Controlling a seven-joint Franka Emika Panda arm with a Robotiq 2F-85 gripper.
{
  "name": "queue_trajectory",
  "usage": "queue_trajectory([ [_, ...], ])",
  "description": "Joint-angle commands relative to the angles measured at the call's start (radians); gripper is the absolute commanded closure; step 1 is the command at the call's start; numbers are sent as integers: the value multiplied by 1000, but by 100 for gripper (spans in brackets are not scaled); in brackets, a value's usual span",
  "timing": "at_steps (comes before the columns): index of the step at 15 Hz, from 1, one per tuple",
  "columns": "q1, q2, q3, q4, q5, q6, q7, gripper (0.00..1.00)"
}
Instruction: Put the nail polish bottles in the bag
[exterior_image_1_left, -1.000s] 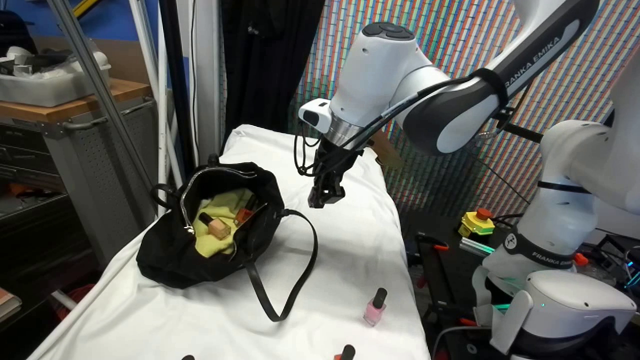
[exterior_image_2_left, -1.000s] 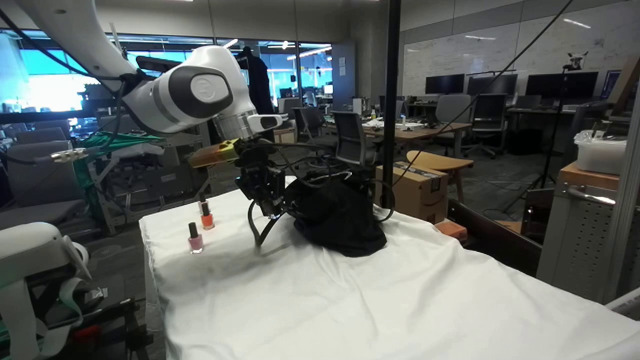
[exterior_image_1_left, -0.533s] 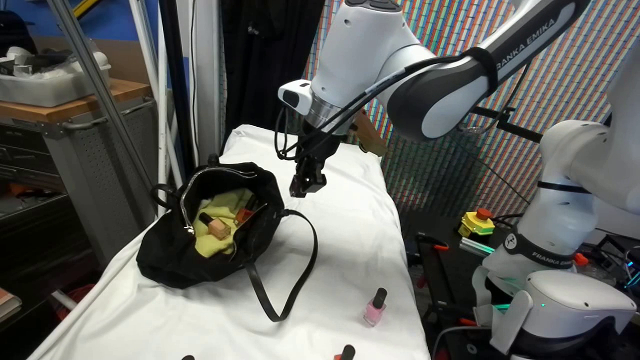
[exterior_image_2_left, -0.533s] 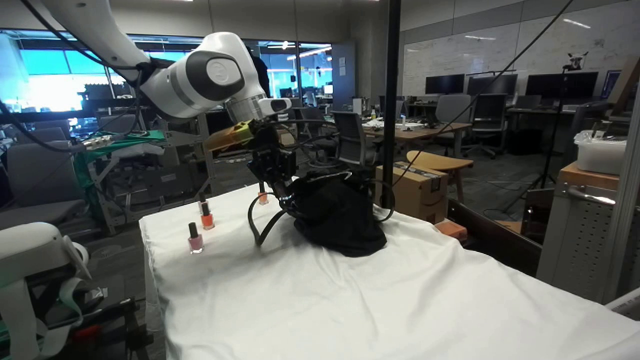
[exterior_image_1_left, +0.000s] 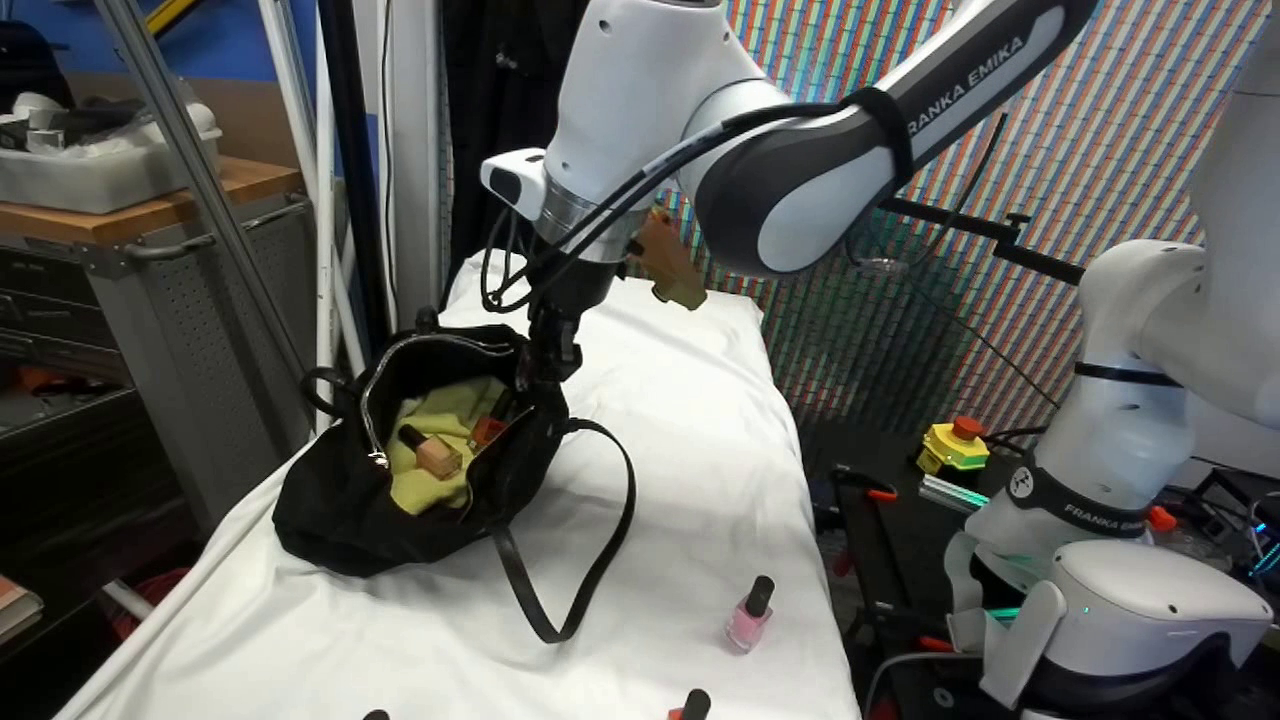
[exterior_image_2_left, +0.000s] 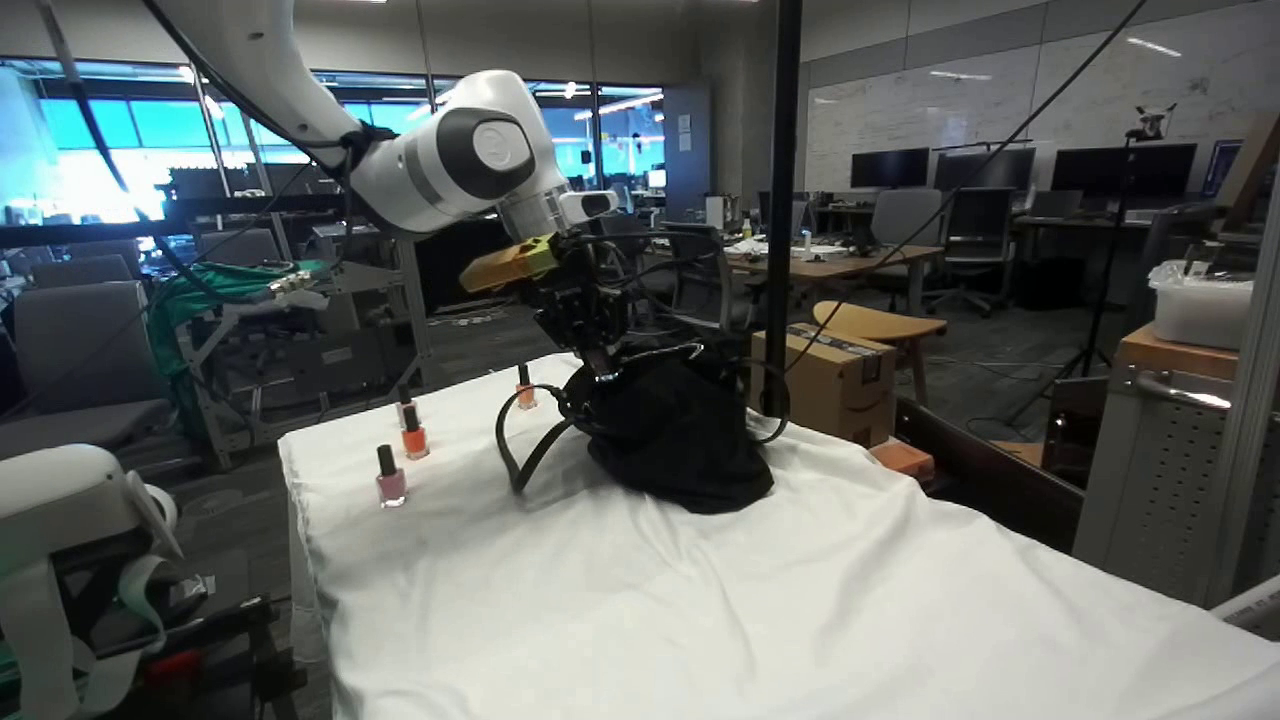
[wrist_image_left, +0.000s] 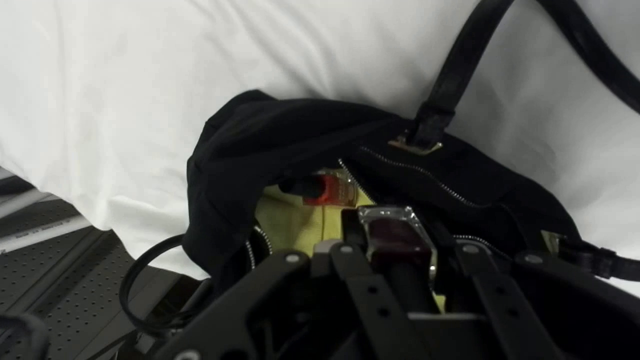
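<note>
My gripper (wrist_image_left: 392, 235) is shut on a dark red nail polish bottle (wrist_image_left: 395, 240), its dark cap pointing back between the fingers. The gripper is at the rim of the open black bag (exterior_image_1_left: 400, 535), as both exterior views show (exterior_image_1_left: 545, 378) (exterior_image_2_left: 603, 370). Inside the bag, a peach bottle (exterior_image_1_left: 438, 457) and an orange-red bottle (exterior_image_1_left: 487, 432) lie on the yellow-green lining (exterior_image_1_left: 425, 493). The orange-red one also shows in the wrist view (wrist_image_left: 332, 190). A pink bottle (exterior_image_2_left: 392, 488), a red-orange bottle (exterior_image_2_left: 415, 443), a pale bottle partly hidden (exterior_image_2_left: 404, 412) and an orange bottle (exterior_image_2_left: 526, 396) stand upright on the table.
The bag's strap (exterior_image_1_left: 622, 510) loops out over the white-covered table (exterior_image_2_left: 800, 620). A black pole (exterior_image_2_left: 782, 200) rises behind the bag. White poles (exterior_image_1_left: 325, 200) stand beside the table. A second white arm (exterior_image_1_left: 1100, 430) is beyond the table's edge.
My gripper has moved from above the bare cloth to the mouth of the bag, carrying the dark red bottle. The orange bottle behind it has come into view. The bag has not moved.
</note>
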Motion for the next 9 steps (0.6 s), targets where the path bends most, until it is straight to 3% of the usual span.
queue_trajectory([
  [1,21,94,-11,137,15,-27,23,84],
  [5,28,169,-26,238,27,-32,46,84],
  [6,27,183,-28,257,35,-34,46,55],
  [7,29,195,-33,272,36,-35,52,33],
  [9,29,214,-42,299,45,-36,63,30],
])
